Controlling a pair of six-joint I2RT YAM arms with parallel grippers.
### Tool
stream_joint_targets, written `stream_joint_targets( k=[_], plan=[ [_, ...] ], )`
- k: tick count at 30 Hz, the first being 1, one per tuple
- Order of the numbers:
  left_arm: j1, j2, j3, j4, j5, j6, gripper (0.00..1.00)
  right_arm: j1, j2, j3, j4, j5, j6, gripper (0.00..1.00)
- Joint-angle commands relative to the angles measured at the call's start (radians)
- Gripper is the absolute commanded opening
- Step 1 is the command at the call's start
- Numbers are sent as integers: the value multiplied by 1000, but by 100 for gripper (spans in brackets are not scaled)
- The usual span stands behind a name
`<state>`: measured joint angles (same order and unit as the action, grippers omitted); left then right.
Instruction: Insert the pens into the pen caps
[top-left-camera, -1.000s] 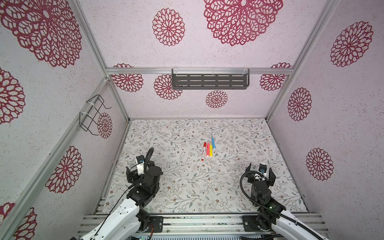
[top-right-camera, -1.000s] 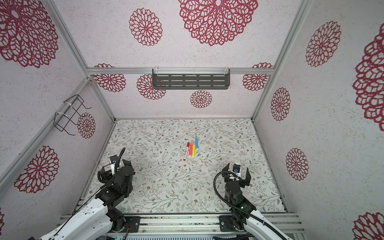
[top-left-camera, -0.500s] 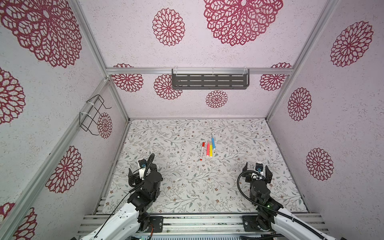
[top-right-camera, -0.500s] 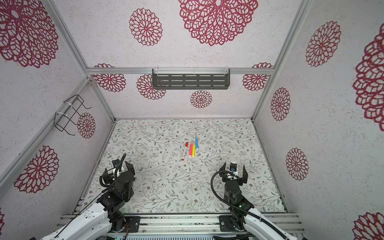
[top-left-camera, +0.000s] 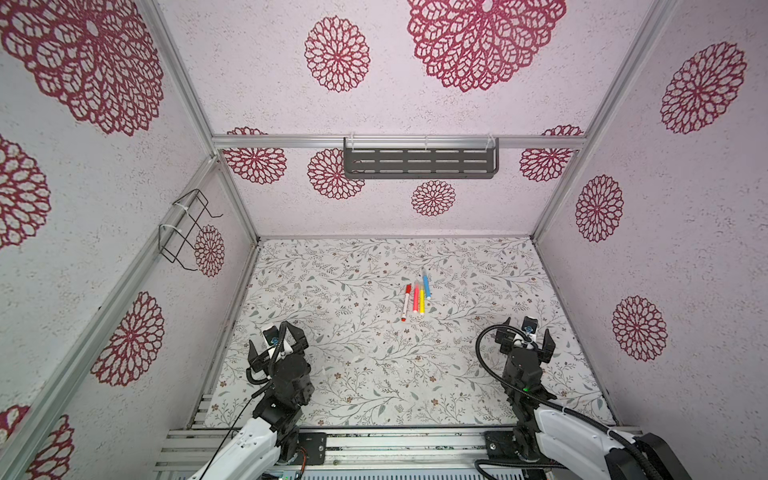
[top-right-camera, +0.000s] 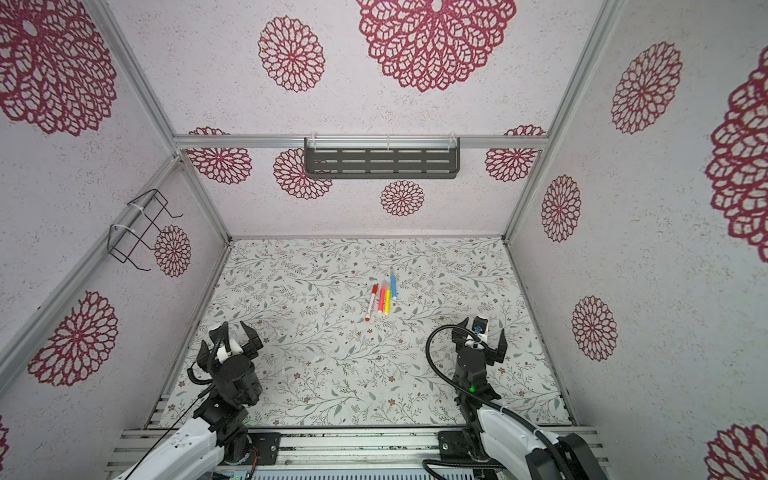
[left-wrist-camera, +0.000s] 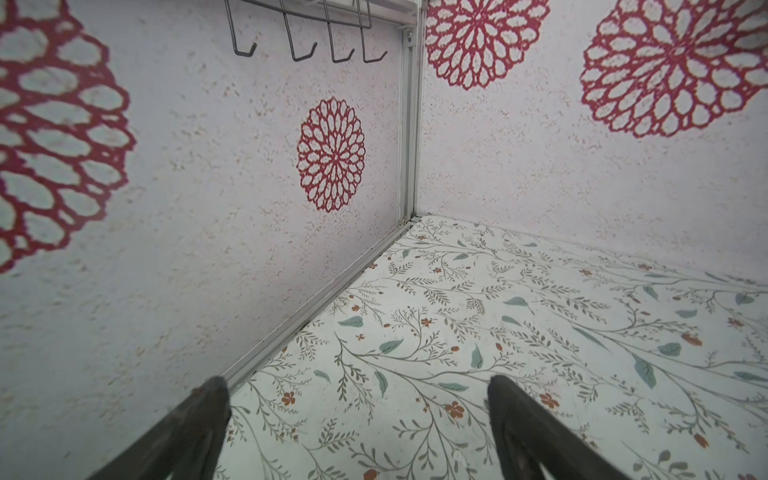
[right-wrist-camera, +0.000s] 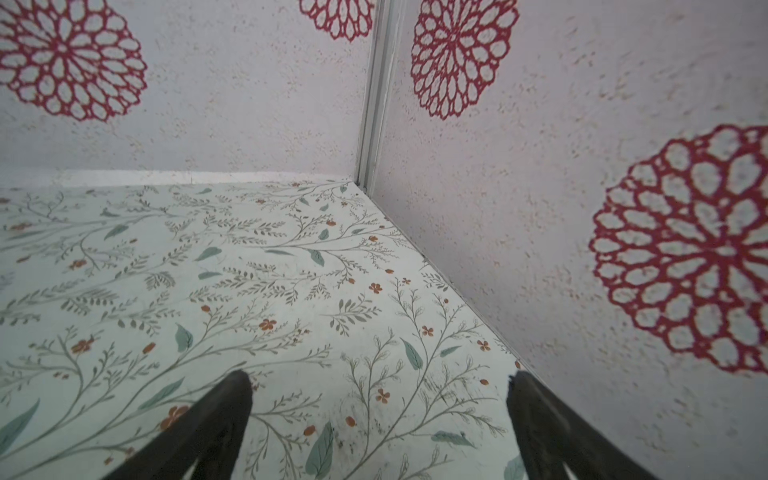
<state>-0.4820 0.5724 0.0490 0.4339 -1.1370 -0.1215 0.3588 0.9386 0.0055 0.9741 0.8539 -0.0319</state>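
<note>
Over mat (top-left-camera: 374, 374), hands (top-left-camera: 275, 345) (top-left-camera: 527, 338) wide, empty

No text, label, brand, number or sign can be read in any view. The four thin marker pens (top-left-camera: 416, 300) (top-right-camera: 382, 300) are too small in both top views for any print on them to be made out.
</note>
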Motion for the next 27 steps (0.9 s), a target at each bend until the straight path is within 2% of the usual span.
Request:
stream_joint_targets(
  k=[1, 7, 15, 22, 27],
  plan=[
    [33, -9, -20, 86, 48, 21, 99, -44, 36, -89, 241, -37, 54, 99],
    [94, 18, -38, 155, 91, 23, 99, -77, 118, -91, 342, -61, 65, 99],
    [156, 58, -66, 264, 155, 33, 99, -87, 358, -130, 710, -67, 28, 99],
    [238, 120, -63, 310, 233, 0, 99, -87, 435, -71, 712, -101, 5, 99],
    [271, 194, -72, 412, 265, 5, 99, -91, 450, -59, 712, -115, -8, 99]
  ],
)
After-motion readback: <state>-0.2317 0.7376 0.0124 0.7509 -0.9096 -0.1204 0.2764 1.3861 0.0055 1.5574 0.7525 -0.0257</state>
